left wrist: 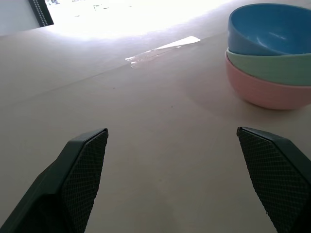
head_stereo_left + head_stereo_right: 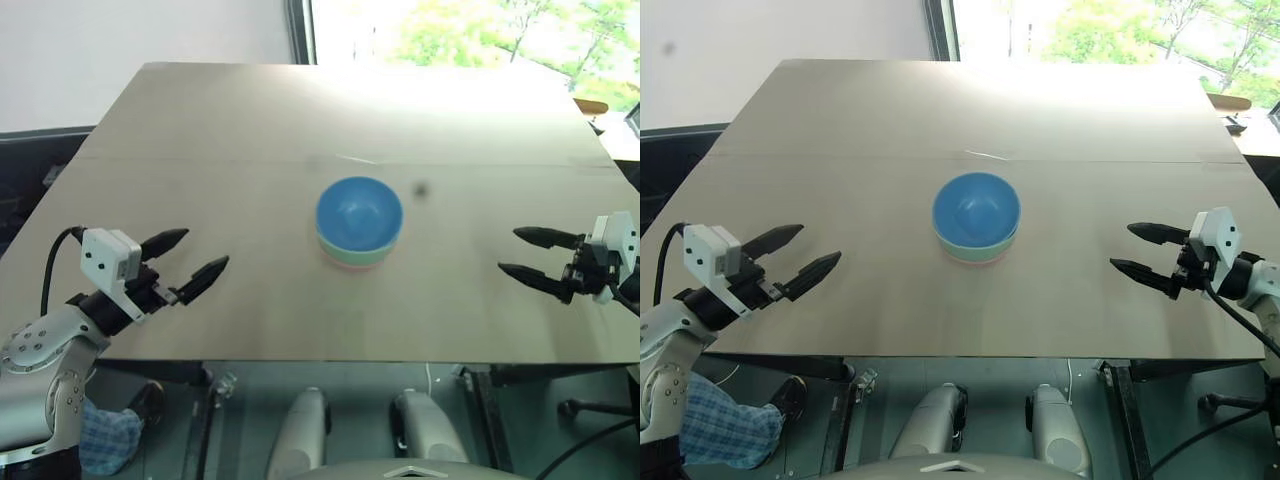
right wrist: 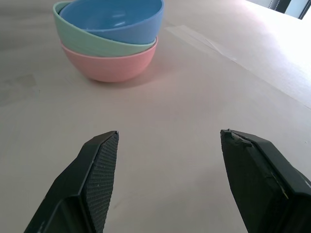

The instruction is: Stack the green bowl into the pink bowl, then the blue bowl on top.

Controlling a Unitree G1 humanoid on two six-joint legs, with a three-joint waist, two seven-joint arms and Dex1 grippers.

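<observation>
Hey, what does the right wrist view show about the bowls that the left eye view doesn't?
Right wrist view: the stack from the side, all three layers, pink bowl at the bottom, green bowl in it, blue bowl sitting slightly tilted on top.
Left eye view: both open grippers, left gripper and right gripper, apart from the stack on either side.
Both: the stack standing on the table.
</observation>
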